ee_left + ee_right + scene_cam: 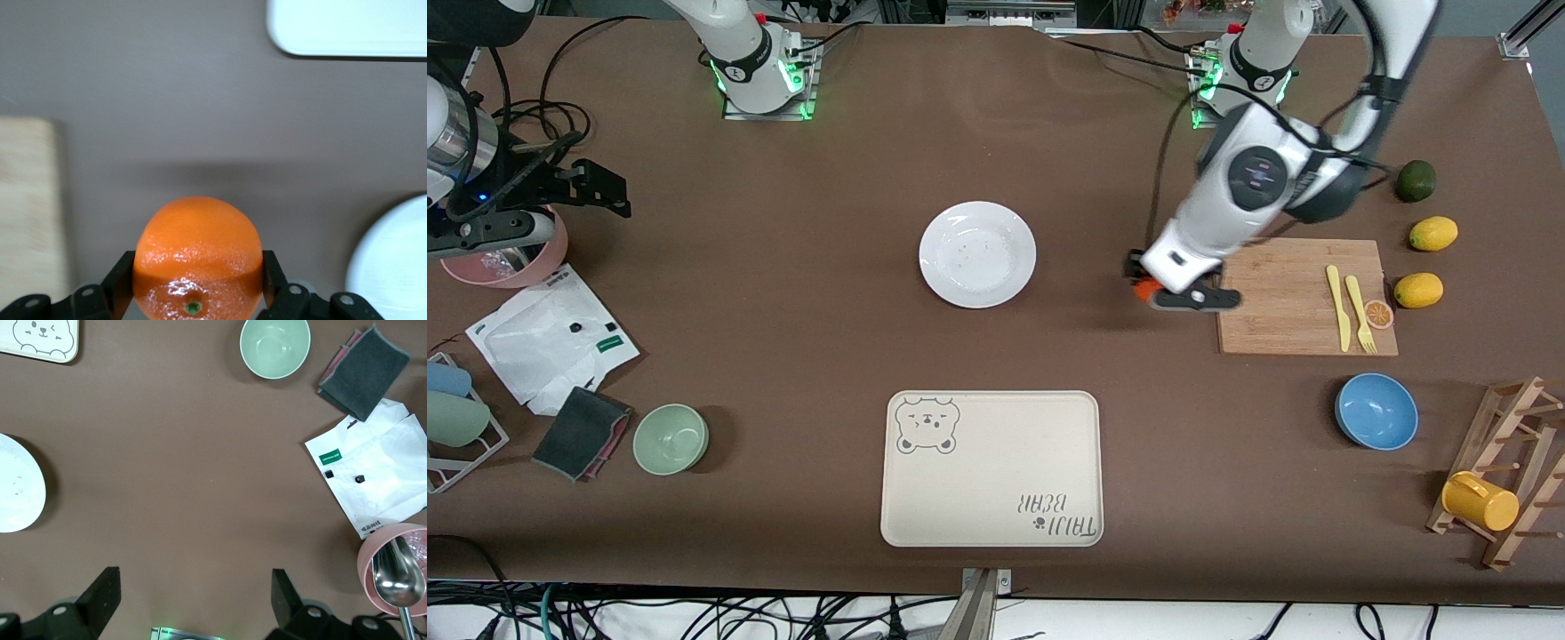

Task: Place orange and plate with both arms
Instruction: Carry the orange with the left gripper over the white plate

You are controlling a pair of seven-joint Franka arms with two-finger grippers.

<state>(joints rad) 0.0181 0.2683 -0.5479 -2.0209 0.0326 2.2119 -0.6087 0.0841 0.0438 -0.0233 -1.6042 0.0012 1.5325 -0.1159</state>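
The table is bearing the plate at its middle. The left end effector, clamped on the orange, is hanging over bare table beside the board; next it probably needs carrying over the plate. The right end effector is waiting, fingers apart, near the pink bowl.

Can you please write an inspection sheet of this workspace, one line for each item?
Surface: brown table cloth.
Job's things: round glossy white plate mid-table; small reddish-orange fruit held beside the wooden cutting board.
Clutter: cream bear-printed tray, green bowl, blue bowl, two yellow lemons.
Grippers: left gripper shut on the fruit; right gripper open, waiting near the pink bowl.
Cables: black cables on the cloth.
Surroundings: equipment past the far table edge; cables and a metal stand beyond the near edge.
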